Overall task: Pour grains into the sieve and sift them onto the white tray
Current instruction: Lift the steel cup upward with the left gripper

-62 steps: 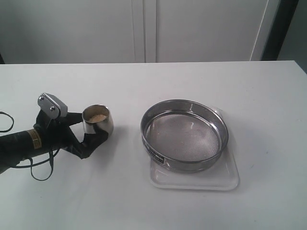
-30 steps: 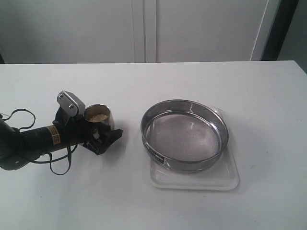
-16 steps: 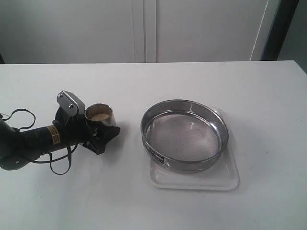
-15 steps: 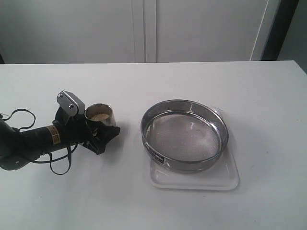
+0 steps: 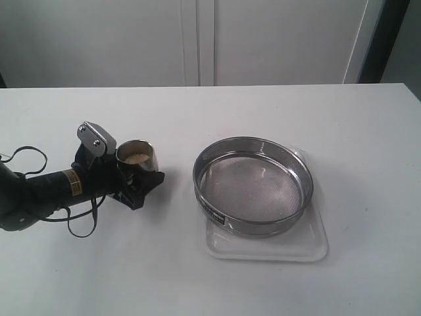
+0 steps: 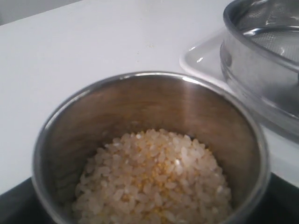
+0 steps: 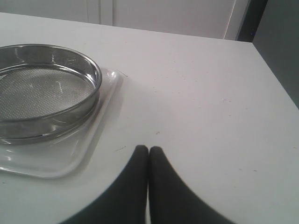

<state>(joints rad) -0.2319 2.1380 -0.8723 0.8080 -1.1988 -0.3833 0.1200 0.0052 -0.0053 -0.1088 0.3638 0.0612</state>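
On the white table, the left gripper clasps an upright steel cup holding the grains. In the exterior view the cup stands left of the sieve, which sits on the white tray. The right gripper is pinched shut near the tray.

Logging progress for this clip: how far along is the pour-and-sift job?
Done: the sieve sits on the white tray. In hand: the left gripper has its jaws around the steel cup of grains; grip unclear. Left: pouring and sifting; the mesh looks bare. The right gripper is shut.
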